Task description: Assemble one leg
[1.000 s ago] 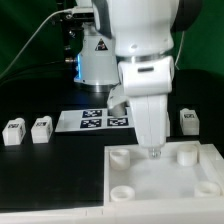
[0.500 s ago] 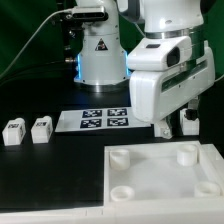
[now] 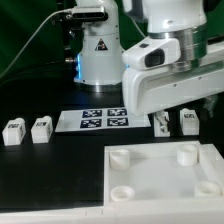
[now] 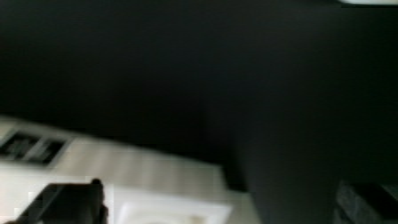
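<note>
Leg position: the leg (image 3: 188, 122) is seen upright on the counter (image 3: 45, 185), at the exterior view's right, just beside the end effector (image 4: 217, 206).
End effector: jaws are spread wide in the wrist view; nothing is held.
Handling (judged): light, rigid, smooth plastic; easily tipped or slipped.
Grasp (judged): two opposed flat sides are to be taken near mid-height.
Surroundings: the socketed white board (image 3: 160, 178) lies near; the marker board (image 3: 100, 120) and two spare legs (image 3: 27, 130) are noted further to the left.
Obstruction: none is seen.
</note>
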